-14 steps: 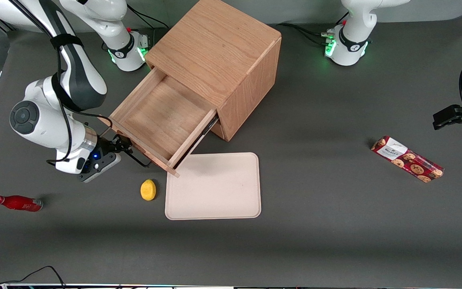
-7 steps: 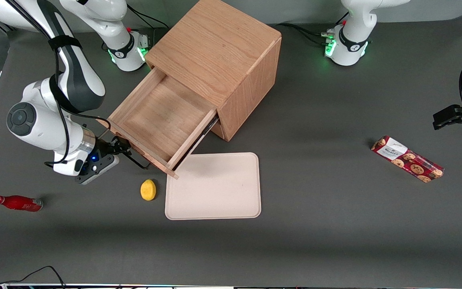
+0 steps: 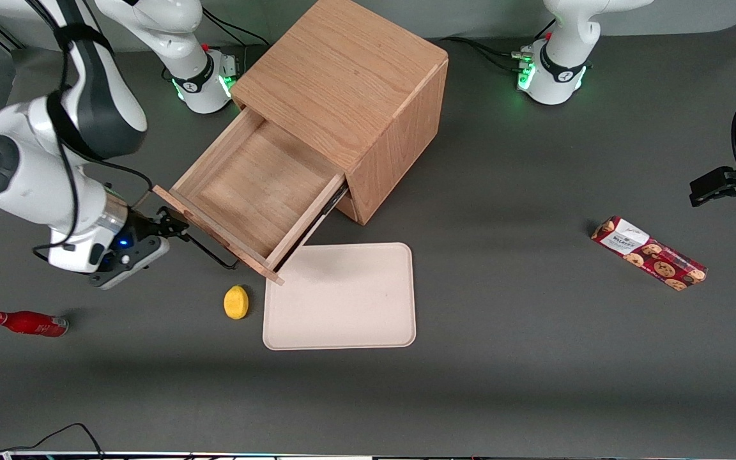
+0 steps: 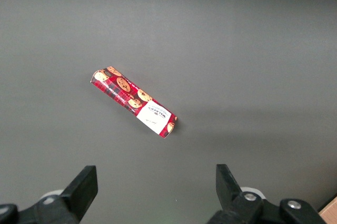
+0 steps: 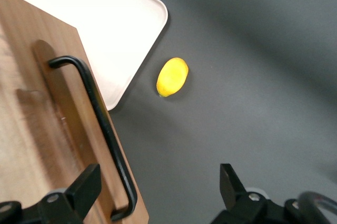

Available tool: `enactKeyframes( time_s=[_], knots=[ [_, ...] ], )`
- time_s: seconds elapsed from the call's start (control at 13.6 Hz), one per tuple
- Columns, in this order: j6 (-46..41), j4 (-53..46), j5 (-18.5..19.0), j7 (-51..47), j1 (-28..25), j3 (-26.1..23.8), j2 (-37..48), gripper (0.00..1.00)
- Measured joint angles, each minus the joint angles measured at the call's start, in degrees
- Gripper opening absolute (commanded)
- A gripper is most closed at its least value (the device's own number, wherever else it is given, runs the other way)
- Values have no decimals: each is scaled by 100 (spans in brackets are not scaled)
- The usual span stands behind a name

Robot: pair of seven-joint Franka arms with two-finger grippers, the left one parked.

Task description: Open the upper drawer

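Note:
The upper drawer (image 3: 253, 185) of the oak cabinet (image 3: 342, 70) stands pulled far out, its inside bare. Its long black bar handle (image 3: 213, 250) runs along the drawer front, which faces the working arm's end of the table. My right gripper (image 3: 170, 227) is open, just off the end of that handle and a little above it, holding nothing. In the right wrist view the drawer front (image 5: 31, 129) and the handle (image 5: 100, 124) show, with the handle's end between my spread fingers (image 5: 84, 187); my gripper (image 5: 158, 192) does not touch it. The lower drawer is hidden under the upper one.
A yellow lemon (image 3: 236, 301) lies on the table near the drawer's front corner, beside a beige tray (image 3: 342, 300). A red bottle (image 3: 26, 323) lies toward the working arm's end. A red cookie box (image 3: 649, 253) lies toward the parked arm's end.
The drawer has slid a little further out. My gripper has drawn back from the handle toward the working arm's end of the table, and the arm has risen.

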State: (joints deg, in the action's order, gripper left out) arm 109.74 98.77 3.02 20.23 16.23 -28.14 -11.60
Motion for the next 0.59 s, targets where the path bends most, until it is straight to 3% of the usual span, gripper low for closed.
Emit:
enactKeyframes(
  time_s=[0.29, 0.59],
  knots=[
    [-501, -425, 2, -116, -11, 78, 162, 100],
    [-770, -511, 1, -969, -240, 684, 706, 100]
  ],
)
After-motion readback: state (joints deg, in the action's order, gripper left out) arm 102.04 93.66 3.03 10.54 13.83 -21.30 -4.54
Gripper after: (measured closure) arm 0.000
